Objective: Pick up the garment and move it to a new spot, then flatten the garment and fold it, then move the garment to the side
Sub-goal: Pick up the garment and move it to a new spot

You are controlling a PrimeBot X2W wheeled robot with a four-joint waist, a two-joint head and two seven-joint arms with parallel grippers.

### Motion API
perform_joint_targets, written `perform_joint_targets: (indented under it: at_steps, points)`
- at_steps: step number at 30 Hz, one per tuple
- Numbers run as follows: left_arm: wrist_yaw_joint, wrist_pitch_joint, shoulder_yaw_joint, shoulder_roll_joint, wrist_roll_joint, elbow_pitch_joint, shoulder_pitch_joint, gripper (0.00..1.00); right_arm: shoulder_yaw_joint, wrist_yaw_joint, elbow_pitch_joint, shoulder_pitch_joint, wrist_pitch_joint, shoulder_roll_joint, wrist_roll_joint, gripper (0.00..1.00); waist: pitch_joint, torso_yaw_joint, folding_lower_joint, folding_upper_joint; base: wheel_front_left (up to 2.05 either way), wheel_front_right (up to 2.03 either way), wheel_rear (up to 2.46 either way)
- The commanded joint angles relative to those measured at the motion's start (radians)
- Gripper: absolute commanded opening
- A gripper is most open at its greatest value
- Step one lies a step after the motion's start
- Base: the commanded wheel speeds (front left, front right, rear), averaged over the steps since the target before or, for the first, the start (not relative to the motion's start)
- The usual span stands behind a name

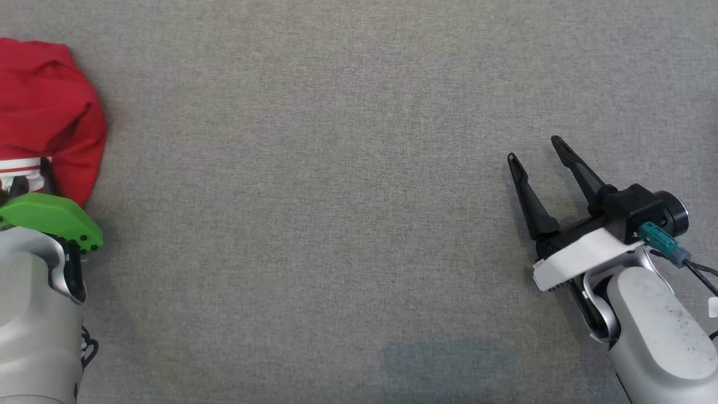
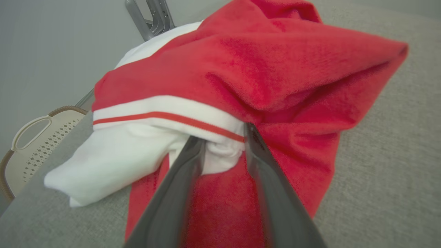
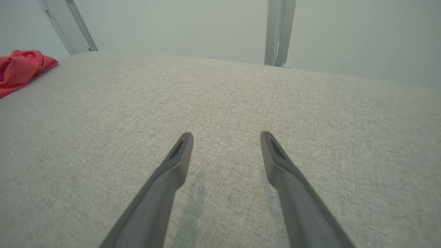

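Note:
The garment (image 1: 50, 112), red with a white part and a red-striped band, lies bunched at the left edge of the grey cloth-covered table (image 1: 336, 196). In the left wrist view the garment (image 2: 275, 69) is close up, and my left gripper (image 2: 224, 137) has its two fingers pressed in on a fold of the white cloth just under the striped band. In the head view the left gripper (image 1: 33, 179) is mostly hidden under its green cover. My right gripper (image 1: 533, 148) hovers open at the right, holding nothing, well away from the garment (image 3: 20, 67); its fingertips (image 3: 226, 135) stand wide above bare table.
A beige perforated basket (image 2: 34, 137) sits below the table's left edge. Metal frame posts (image 3: 279, 31) rise behind the far edge, and another frame piece (image 2: 151, 17) stands behind the garment.

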Motion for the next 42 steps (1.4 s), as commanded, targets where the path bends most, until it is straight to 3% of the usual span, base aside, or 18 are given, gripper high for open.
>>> perform_joint_targets:
  at_steps: [1,6,12,17,22,28,39,40,41,42]
  points:
    - [0.009,-0.005,0.001,0.007,0.011,0.007,-0.015,0.00,-0.003,-0.001,-0.001,0.008,-0.003,0.000,-0.003,1.00,0.014,-0.021,0.0000,-0.0001,0.00,0.00,0.00]
    - [0.012,-0.013,-0.012,0.020,0.030,-0.012,-0.018,0.00,-0.012,-0.001,0.017,0.018,-0.003,0.023,0.005,1.00,-0.020,-0.020,0.0000,-0.0001,0.00,0.00,0.00]
    - [-0.019,-0.013,-0.033,0.022,0.102,-0.253,-0.003,0.00,-0.011,-0.001,0.043,0.031,-0.003,0.066,0.012,1.00,-0.095,-0.022,0.0000,-0.0001,0.00,0.00,0.00]
    - [-0.082,-0.013,-0.124,-0.045,0.169,-0.465,0.027,0.00,-0.019,-0.001,0.077,0.063,-0.003,0.123,0.018,1.00,-0.189,-0.055,0.0000,-0.0001,0.00,0.00,0.00]
    - [-0.106,-0.012,-0.241,-0.147,0.190,-0.571,0.067,0.00,-0.030,-0.001,0.100,0.094,-0.003,0.152,0.024,1.00,-0.239,-0.114,0.0000,-0.0001,0.00,0.00,0.00]
    - [-0.114,-0.012,-0.404,-0.225,0.154,-0.601,0.129,0.00,-0.056,-0.001,0.104,0.095,-0.003,0.166,0.022,1.00,-0.245,-0.215,0.0000,-0.0001,0.00,0.00,0.00]
    - [-0.115,-0.012,-0.626,-0.239,0.006,-0.560,0.200,0.00,-0.060,-0.001,0.113,0.087,-0.003,0.184,0.032,1.00,-0.222,-0.360,0.0000,-0.0001,0.00,0.00,0.00]
    - [-0.113,-0.012,-0.640,-0.239,0.002,-0.555,0.208,0.16,-0.063,-0.001,0.115,0.088,-0.003,0.184,0.032,1.00,-0.223,-0.363,0.0000,-0.0001,0.00,0.00,0.00]
    - [-0.106,-0.012,-0.648,-0.239,-0.001,-0.551,0.215,0.48,-0.066,-0.001,0.115,0.090,-0.003,0.187,0.031,1.00,-0.224,-0.364,0.0000,-0.0001,0.00,0.00,0.00]
    - [-0.100,-0.012,-0.658,-0.239,-0.002,-0.540,0.222,1.00,-0.066,-0.001,0.117,0.092,-0.003,0.189,0.029,1.00,-0.225,-0.365,0.0000,-0.0001,0.00,0.00,0.00]
